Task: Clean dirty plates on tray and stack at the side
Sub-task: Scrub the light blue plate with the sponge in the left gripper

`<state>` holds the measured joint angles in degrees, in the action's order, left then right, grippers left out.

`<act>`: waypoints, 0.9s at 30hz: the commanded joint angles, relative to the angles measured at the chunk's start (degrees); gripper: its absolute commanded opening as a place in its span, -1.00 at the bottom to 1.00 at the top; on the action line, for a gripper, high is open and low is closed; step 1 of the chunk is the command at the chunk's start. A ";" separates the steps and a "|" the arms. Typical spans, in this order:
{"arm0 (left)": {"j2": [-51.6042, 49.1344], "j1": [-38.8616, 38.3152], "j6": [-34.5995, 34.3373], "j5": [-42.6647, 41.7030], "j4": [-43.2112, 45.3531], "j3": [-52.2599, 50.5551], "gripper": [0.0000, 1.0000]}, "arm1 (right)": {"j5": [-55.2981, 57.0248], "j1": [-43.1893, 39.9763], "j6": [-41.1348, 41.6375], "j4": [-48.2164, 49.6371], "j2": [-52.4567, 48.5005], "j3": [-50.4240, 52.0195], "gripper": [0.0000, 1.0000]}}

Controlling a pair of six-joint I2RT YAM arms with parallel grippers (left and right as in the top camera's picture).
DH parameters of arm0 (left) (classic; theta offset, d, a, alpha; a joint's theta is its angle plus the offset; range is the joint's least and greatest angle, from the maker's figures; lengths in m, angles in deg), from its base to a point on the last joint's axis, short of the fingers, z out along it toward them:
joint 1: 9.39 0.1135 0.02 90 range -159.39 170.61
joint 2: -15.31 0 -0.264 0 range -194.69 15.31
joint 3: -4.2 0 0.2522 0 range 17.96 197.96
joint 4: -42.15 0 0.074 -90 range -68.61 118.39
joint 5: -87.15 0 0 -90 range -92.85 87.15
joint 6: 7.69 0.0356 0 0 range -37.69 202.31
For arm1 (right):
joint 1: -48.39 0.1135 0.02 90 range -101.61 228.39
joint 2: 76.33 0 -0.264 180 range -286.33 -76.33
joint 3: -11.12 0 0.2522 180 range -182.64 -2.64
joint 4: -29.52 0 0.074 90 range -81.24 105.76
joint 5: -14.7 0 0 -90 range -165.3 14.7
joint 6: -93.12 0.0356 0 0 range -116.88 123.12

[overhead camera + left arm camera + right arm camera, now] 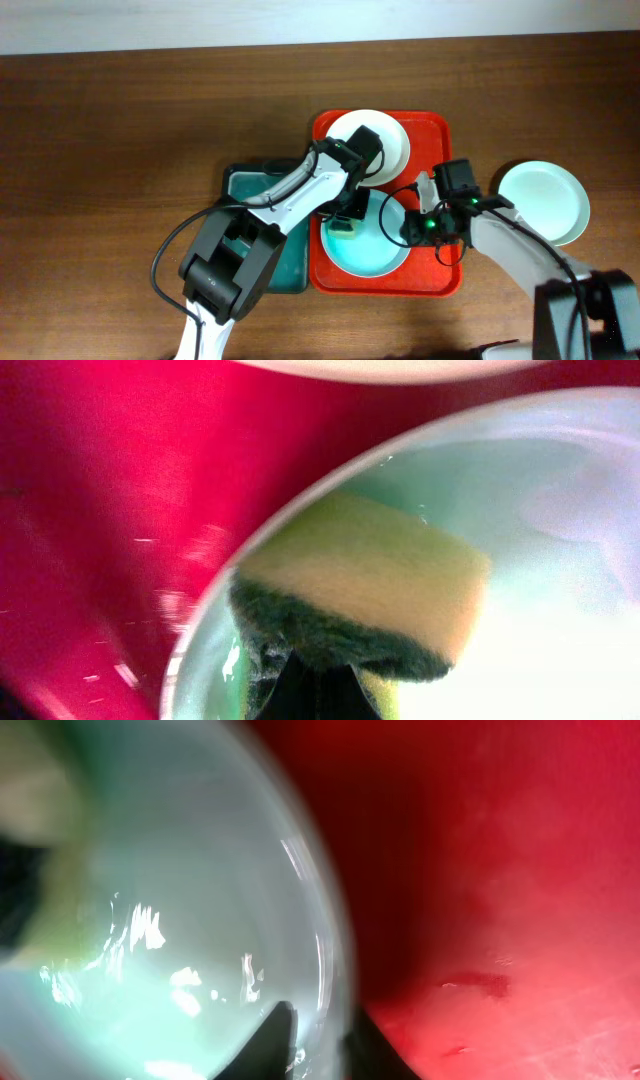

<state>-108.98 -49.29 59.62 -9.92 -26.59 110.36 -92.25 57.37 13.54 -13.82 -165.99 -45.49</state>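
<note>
Red tray (436,134) lies lengthwise, near to far.

Tray (440,135): red, flat | far plate (392,135): white, on tray | near plate (368,255): mint, on tray | third plate (545,200): off tray, right.

A dark brown wood-grain table (120,150) fills nearly all of the overhead view. A pale white band (300,15) runs along its 12 o'clock edge; what it is cannot be told. Toward 8 o'clock from the middle lies a dark teal rectangular basin (243,186), much of it covered from above. The left wrist view shows a sponge (370,585) close up and blurred, its yellow foam toward 12 o'clock and its dark green scouring layer toward 6 o'clock.
</note>
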 commanded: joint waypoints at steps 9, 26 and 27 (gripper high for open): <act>-3.54 -2.32 -2.36 16.98 -4.90 -2.25 -1.00 | 14.05 1.09 17.07 -3.82 -2.64 0.20 -0.91; -3.52 -1.55 -6.14 12.70 -7.89 -2.23 -1.00 | 14.03 1.09 17.09 -4.24 -2.64 0.20 -0.92; -3.52 -1.55 -6.12 9.88 -6.23 -2.23 -1.00 | 14.03 1.09 17.07 -4.24 -2.64 0.20 -0.92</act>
<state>-109.09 -52.70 54.92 -0.26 -34.35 110.67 -86.53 58.68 28.66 -16.49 -167.22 -46.80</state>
